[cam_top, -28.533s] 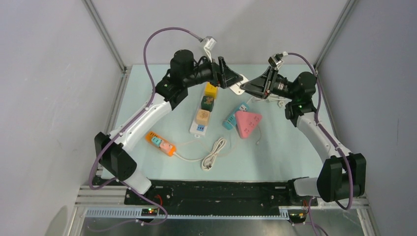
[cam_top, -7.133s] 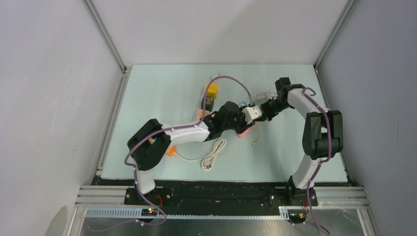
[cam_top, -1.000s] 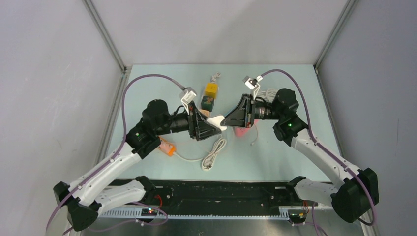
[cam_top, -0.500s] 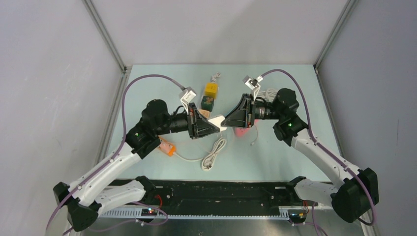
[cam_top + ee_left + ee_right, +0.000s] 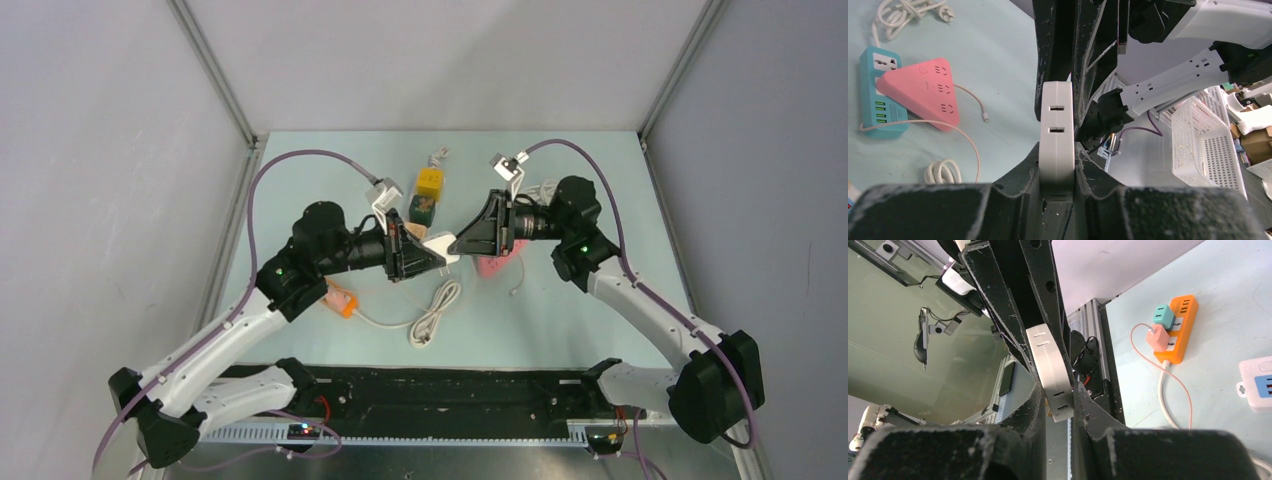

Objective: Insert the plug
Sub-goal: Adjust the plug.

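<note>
A flat white plug adapter (image 5: 441,246) with narrow slots along its edge hangs in the air over the middle of the table, gripped from both ends. My left gripper (image 5: 437,256) is shut on its near end; the left wrist view shows the adapter (image 5: 1057,122) pinched at my left gripper (image 5: 1058,151). From the opposite side my right gripper (image 5: 455,244) is shut on it, with the adapter (image 5: 1049,365) wedged in my right gripper (image 5: 1058,392). Each wrist view shows the other arm's black fingers (image 5: 1048,50) clamped on the far end.
On the mat below lie a pink triangular power strip (image 5: 923,92) over a teal strip (image 5: 877,95), an orange strip (image 5: 1179,330) with two small chargers, a white strip (image 5: 1258,382), yellow (image 5: 430,183) and green (image 5: 422,208) cubes, and a coiled white cable (image 5: 435,312).
My left jaws have closed onto the adapter, which the right gripper kept holding. Both arms have moved across the table and come down a little.
</note>
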`<state>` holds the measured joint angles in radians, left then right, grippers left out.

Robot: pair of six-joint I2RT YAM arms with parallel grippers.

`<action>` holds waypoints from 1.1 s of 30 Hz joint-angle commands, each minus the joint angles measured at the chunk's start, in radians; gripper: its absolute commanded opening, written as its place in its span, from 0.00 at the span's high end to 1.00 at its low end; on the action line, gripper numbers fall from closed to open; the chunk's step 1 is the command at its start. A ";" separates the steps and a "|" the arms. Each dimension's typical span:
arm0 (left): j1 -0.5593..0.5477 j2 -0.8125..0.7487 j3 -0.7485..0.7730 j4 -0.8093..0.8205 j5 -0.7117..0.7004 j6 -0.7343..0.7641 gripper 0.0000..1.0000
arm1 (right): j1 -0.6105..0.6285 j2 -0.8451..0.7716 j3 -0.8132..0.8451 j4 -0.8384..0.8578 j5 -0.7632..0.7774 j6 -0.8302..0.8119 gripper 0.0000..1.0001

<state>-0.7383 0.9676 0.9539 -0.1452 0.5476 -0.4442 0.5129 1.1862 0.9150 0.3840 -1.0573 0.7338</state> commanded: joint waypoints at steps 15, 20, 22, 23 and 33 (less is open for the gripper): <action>-0.025 0.041 0.027 -0.203 -0.072 0.253 0.58 | 0.008 0.044 0.126 -0.163 0.075 0.214 1.00; -0.018 0.039 0.034 -0.206 -0.058 0.234 0.67 | 0.012 0.043 0.126 -0.156 0.064 0.200 1.00; -0.007 0.031 0.035 -0.206 -0.059 0.222 0.70 | 0.012 0.040 0.127 -0.163 0.065 0.192 1.00; -0.005 0.025 0.037 -0.206 -0.051 0.215 0.70 | 0.014 0.040 0.127 -0.168 0.064 0.185 1.00; -0.002 0.044 0.059 -0.152 0.041 0.054 0.59 | 0.024 0.039 0.127 -0.213 0.099 0.112 1.00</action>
<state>-0.7357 0.9894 0.9890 -0.2897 0.5182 -0.3420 0.5240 1.2392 0.9787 0.1673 -1.0248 0.8345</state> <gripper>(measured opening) 0.438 0.228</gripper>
